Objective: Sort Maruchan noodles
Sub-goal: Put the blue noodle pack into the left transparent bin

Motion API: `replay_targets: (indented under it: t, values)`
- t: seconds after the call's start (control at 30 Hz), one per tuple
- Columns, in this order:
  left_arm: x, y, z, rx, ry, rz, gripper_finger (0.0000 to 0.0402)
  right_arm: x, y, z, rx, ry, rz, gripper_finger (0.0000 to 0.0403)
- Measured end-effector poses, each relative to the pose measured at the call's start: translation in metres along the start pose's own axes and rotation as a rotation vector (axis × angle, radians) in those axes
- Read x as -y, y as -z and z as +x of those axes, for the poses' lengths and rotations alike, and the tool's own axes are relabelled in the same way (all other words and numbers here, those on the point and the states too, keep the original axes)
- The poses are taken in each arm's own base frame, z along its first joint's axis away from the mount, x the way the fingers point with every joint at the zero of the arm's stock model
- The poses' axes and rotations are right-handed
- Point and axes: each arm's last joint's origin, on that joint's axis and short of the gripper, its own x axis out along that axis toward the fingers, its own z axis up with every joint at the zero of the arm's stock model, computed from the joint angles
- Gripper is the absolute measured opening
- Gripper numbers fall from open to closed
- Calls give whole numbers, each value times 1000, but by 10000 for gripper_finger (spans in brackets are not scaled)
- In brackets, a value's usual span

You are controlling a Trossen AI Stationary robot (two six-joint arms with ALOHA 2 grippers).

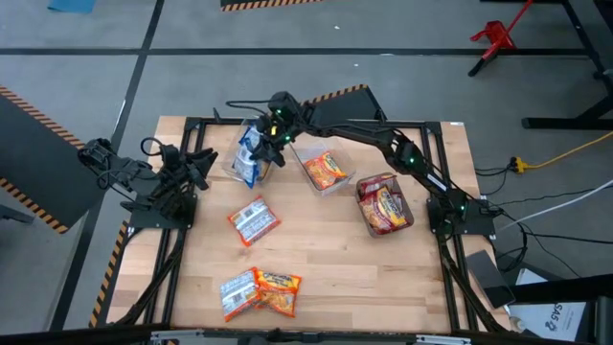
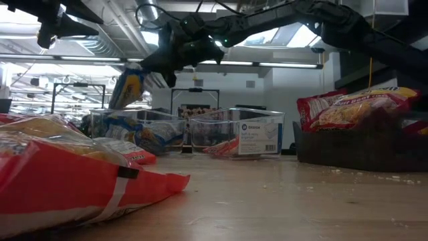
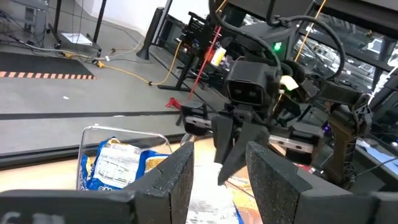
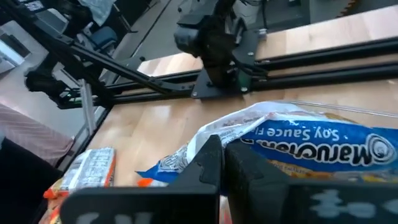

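The left end effector [image 3: 217, 180] shows two dark fingers [image 3: 168, 180] standing apart; beyond them the right end effector [image 3: 227, 158] hangs with fingers pressed together over a blue-and-white noodle packet [image 3: 211, 208]; a clear bin [image 3: 84, 155] on the counter [image 3: 37, 177] holds another blue-and-white packet [image 3: 118, 168]; grey floor [image 3: 74, 93] lies behind.

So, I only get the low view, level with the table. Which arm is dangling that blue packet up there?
Observer: The right one. From above, the right gripper reaches across over the clear bin at the back, while the left gripper waits at the table's left side.
Visitor: Is it really pinching it?
Observer: Yes, its wrist camera shows both fingers shut on the blue packet.
Visitor: How many lie unsorted?
Observer: Three loose packets: one mid-table, two together near the front.
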Motion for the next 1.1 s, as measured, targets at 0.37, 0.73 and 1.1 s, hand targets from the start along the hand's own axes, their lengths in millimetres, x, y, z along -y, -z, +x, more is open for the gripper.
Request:
replay_targets:
  t: [0.37,0.73,1.1]
  values:
    - [-1,0,0,4,-8,10,141,12,11,7,-5,-10,10,0]
    - [-1,0,0,13,-21,9,141,15,12,7,-11,68,23,0]
    - [-1,0,0,13,-21,7,141,33,35,-4,-195,429,67,62]
